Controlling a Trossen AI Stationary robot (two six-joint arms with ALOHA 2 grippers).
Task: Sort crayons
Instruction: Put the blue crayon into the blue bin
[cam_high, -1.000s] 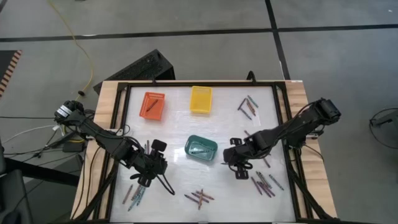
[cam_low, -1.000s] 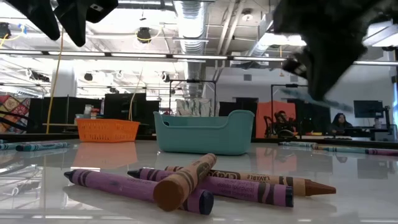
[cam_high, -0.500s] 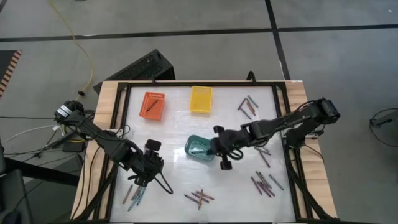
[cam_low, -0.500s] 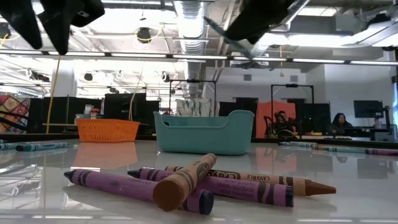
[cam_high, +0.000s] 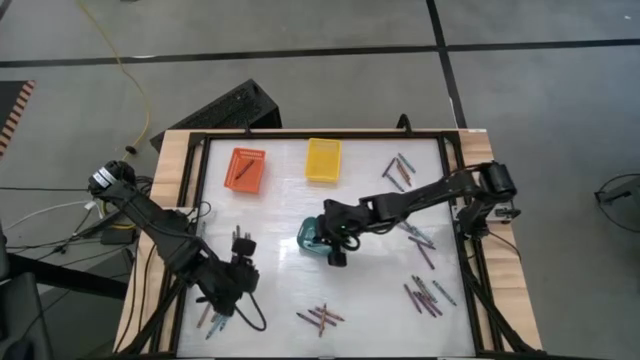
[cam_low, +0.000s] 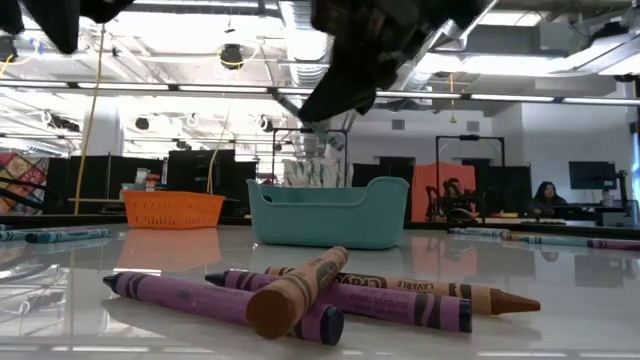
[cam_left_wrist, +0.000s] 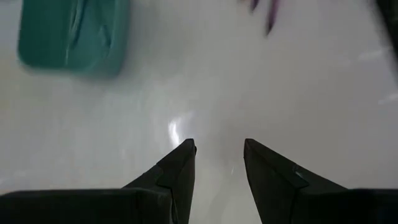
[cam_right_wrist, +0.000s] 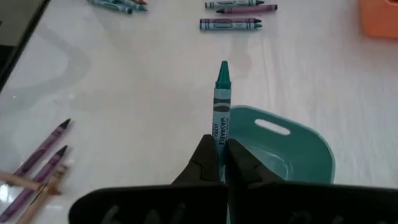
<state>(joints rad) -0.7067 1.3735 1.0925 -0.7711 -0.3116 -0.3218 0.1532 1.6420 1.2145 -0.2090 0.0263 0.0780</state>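
A: What are the right gripper's (cam_right_wrist: 219, 163) fingers doing?

B: They are pinched tight on a teal crayon (cam_right_wrist: 221, 106), which sticks straight out past the tips, point forward. In the high view that gripper (cam_high: 322, 238) hangs over the green basket (cam_high: 309, 238) near the middle of the table (cam_high: 280, 195).

A: And the left one?

B: The left gripper's (cam_left_wrist: 219, 163) fingers stand parted with nothing between them, only bare white tabletop below. From above, this gripper (cam_high: 226, 299) sits near the front left of the table, just beside a small bunch of crayons (cam_high: 214, 314).

A: Where are the other crayons?

B: A crossed pile of purple and brown ones (cam_low: 300, 293) lies close to the low camera; from above it is at the front centre. More lie at the front right (cam_high: 426, 294) and the back right (cam_high: 397, 172). One dark crayon lies in the orange basket (cam_high: 246, 169). The yellow basket (cam_high: 322, 160) stands beside it.
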